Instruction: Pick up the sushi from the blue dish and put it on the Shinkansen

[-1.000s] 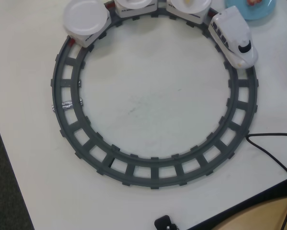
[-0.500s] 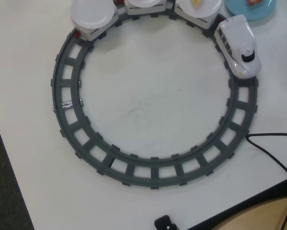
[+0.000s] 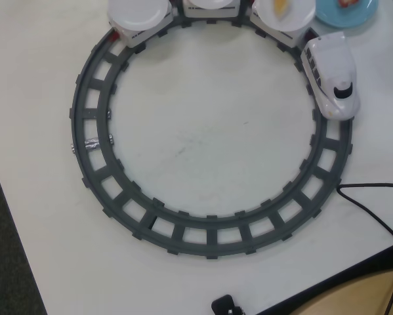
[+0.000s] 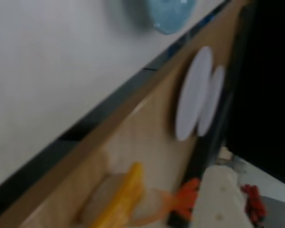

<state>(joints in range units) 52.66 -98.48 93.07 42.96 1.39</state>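
Note:
In the overhead view the white Shinkansen [image 3: 330, 75] stands on the right of the track, nose toward the bottom. Its wagons carry round white plates [image 3: 138, 12]. One plate [image 3: 294, 16] holds a yellow-orange sushi [image 3: 281, 6]. The blue dish [image 3: 347, 13] lies at the top right edge with a red piece [image 3: 347, 2] on it. The gripper does not show there. The wrist view is blurred. My gripper [image 4: 235, 202] shows one beige finger [image 4: 218, 199] with something red [image 4: 251, 202] beside it. I cannot tell how the jaws stand. A light blue glossy thing [image 4: 167, 14] lies at the top.
The dark grey ring track [image 3: 91, 141] fills the table. A black cable [image 3: 373, 216] runs at the right and a small black thing [image 3: 226, 305] sits at the bottom. In the wrist view a yellow sushi [image 4: 118, 199] and two white discs [image 4: 194, 92] lie on wood past the table's black edge [image 4: 85, 126].

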